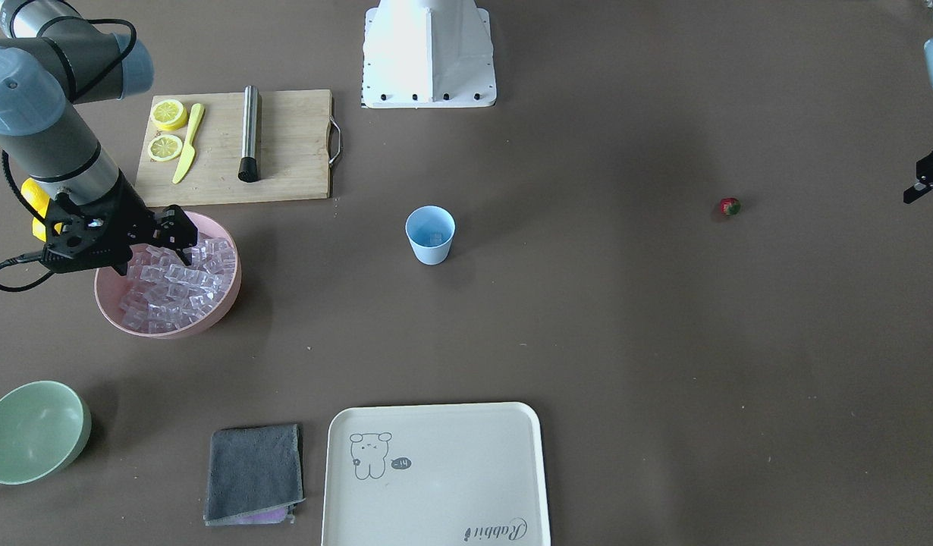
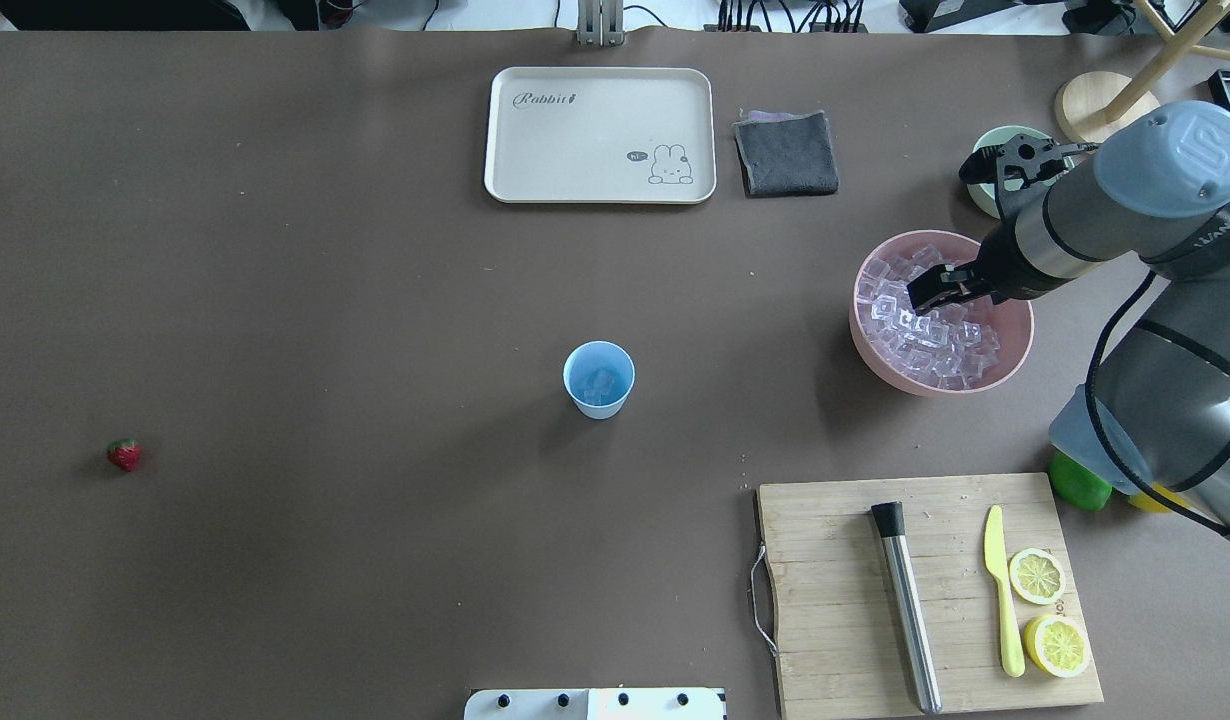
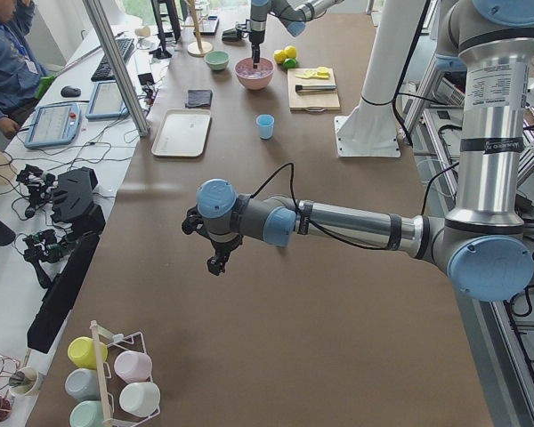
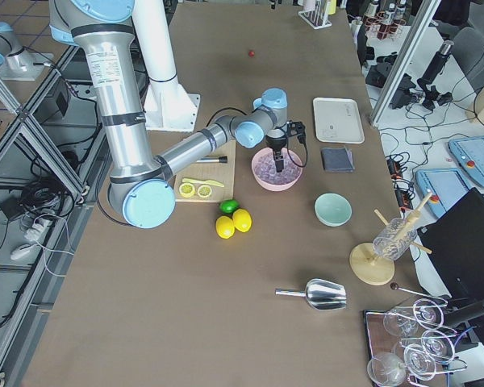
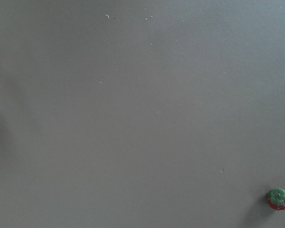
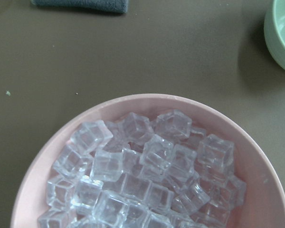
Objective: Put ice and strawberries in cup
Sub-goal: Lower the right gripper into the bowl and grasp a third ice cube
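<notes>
The light blue cup (image 2: 599, 379) stands upright mid-table with an ice cube inside it. More ice (image 2: 925, 335) fills the pink bowl (image 2: 1015, 362). My right gripper (image 2: 925, 292) hangs just above that ice, jaws wide open, holding nothing. From the right wrist I see the ice (image 6: 147, 175) and the bowl rim, the grey cloth and the pale green bowl. The strawberry (image 2: 124, 455) lies alone on the table's far left, also low right in the left wrist view as a strawberry (image 5: 278, 199). My left gripper (image 1: 920, 186) is cut off at the edge of the front view, beyond the berry; it is empty, but I cannot tell whether it is open or closed.
A cutting board (image 2: 845, 600) carries a metal rod, a yellow knife and two lemon halves. A cream tray (image 2: 600, 190), a grey cloth (image 2: 786, 152) and a pale green bowl (image 1: 32, 431) sit along the operators' side. A lime (image 2: 1078, 485) lies by my right arm.
</notes>
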Action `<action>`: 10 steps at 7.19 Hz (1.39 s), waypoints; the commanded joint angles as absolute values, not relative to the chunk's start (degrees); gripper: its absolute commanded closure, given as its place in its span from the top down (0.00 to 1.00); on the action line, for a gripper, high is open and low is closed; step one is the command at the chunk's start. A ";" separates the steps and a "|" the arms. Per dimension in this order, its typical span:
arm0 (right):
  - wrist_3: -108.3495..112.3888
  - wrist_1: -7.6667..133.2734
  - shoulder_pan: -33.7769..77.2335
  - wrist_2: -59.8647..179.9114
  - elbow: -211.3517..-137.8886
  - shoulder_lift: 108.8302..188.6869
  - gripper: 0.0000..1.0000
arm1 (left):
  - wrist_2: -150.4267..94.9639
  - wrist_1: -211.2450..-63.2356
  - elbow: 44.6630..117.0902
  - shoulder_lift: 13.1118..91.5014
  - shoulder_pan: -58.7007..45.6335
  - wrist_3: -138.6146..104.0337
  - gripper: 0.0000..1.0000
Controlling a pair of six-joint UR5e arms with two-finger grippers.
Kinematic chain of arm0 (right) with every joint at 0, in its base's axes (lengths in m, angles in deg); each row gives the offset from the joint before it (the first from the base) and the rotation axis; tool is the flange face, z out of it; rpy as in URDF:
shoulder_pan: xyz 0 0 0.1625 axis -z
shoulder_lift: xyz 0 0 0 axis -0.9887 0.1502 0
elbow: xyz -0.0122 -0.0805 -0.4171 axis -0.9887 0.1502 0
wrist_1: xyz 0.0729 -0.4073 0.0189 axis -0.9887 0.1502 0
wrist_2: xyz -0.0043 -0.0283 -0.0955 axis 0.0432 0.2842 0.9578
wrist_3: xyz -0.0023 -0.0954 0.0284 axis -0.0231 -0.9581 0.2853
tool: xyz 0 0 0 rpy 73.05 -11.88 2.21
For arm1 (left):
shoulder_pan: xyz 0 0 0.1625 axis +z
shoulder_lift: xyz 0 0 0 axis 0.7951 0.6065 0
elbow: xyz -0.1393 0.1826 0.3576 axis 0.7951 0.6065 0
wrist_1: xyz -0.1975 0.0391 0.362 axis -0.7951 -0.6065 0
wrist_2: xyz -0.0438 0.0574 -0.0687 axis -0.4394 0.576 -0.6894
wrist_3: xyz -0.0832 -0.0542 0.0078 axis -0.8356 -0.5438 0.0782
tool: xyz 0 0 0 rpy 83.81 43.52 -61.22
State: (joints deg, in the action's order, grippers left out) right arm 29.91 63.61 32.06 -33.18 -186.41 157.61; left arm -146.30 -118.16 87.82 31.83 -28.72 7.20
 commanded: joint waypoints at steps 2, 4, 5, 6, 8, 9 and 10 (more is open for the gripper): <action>30.08 60.50 32.23 -33.23 -183.93 157.62 0.64 | -146.30 -118.25 87.99 31.83 -28.72 7.20 0.97; 30.17 60.59 32.23 -33.58 -184.63 157.96 0.62 | -146.30 -118.43 87.91 31.83 -28.72 7.11 0.98; 30.08 60.59 32.40 -33.93 -184.37 157.70 0.60 | -146.30 -118.43 87.91 31.83 -28.72 7.11 0.98; 30.08 60.85 32.67 -33.94 -184.02 157.09 0.55 | -146.30 -118.52 87.91 31.83 -28.72 7.20 0.98; 30.08 61.20 33.19 -33.85 -183.23 155.07 0.49 | -146.30 -118.43 87.91 31.83 -28.72 7.20 0.98; 30.34 61.99 33.20 -33.85 -182.62 153.59 0.47 | -146.30 -118.52 87.82 31.83 -28.72 7.20 0.98; 31.82 62.86 33.28 -33.85 -182.61 153.05 0.47 | -146.30 -118.52 87.90 31.83 -28.64 7.20 0.98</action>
State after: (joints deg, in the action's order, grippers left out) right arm 30.59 61.94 33.18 -33.85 -182.86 154.05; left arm -146.30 -118.50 87.86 31.85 -28.71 7.19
